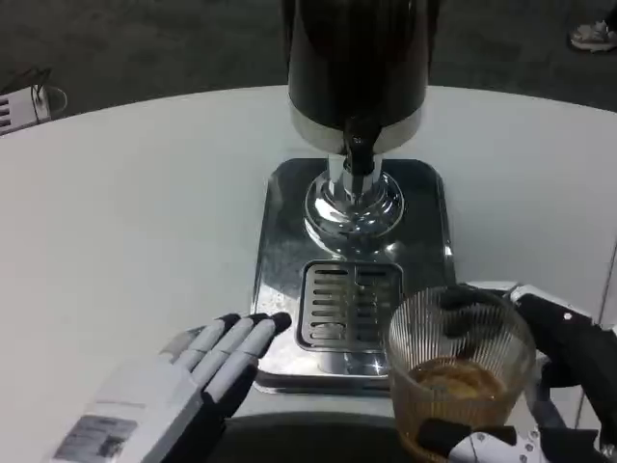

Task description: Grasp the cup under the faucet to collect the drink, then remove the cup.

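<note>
Holding the ribbed glass cup [459, 371], amber drink inside, my right hand [564, 386] wraps it just off the drip tray's [349, 307] near right corner, away from the faucet [359, 149], apparently carrying it off. My left hand [183, 381] hovers empty, fingers extended, above the table.

The dispenser [357, 68] loses its top to the upper edge. Nearer than it, the cup [458, 371] loses its base to the bottom edge, hiding some right hand [559, 386] fingers.
</note>
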